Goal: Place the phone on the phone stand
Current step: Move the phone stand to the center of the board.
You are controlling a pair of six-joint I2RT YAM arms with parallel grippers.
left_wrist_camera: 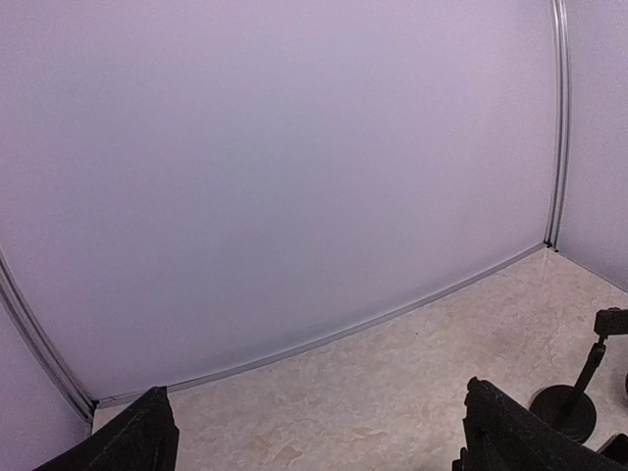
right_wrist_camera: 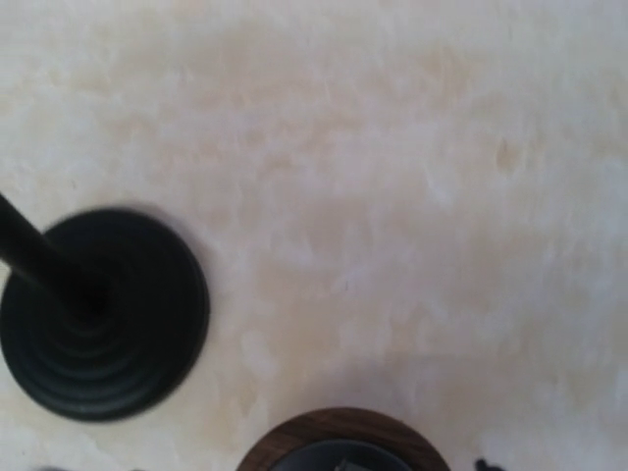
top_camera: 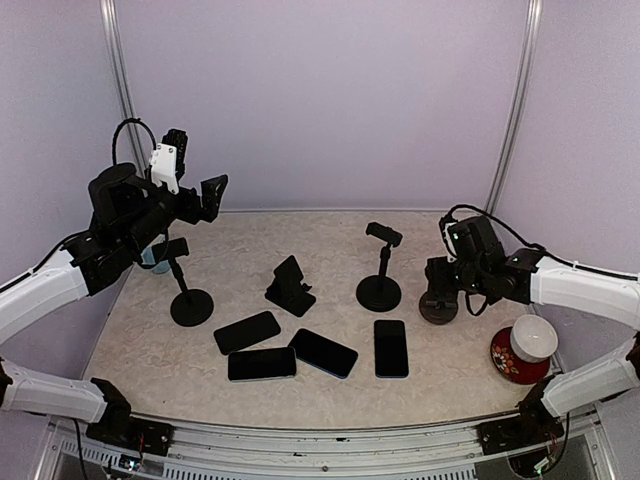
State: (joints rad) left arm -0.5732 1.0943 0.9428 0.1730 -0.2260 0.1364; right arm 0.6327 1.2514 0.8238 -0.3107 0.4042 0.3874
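White cup sits in red dish near phone.

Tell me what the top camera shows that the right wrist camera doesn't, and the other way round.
Only the top view: four phones lying flat, the folding stand, the left pole stand, a red dish holding a white cup, the left arm and the right arm.
Only the right wrist view: the stepped rings on the black base, seen close up.
Both: the middle pole stand, the brown-rimmed round base under the right gripper, and the marbled table.
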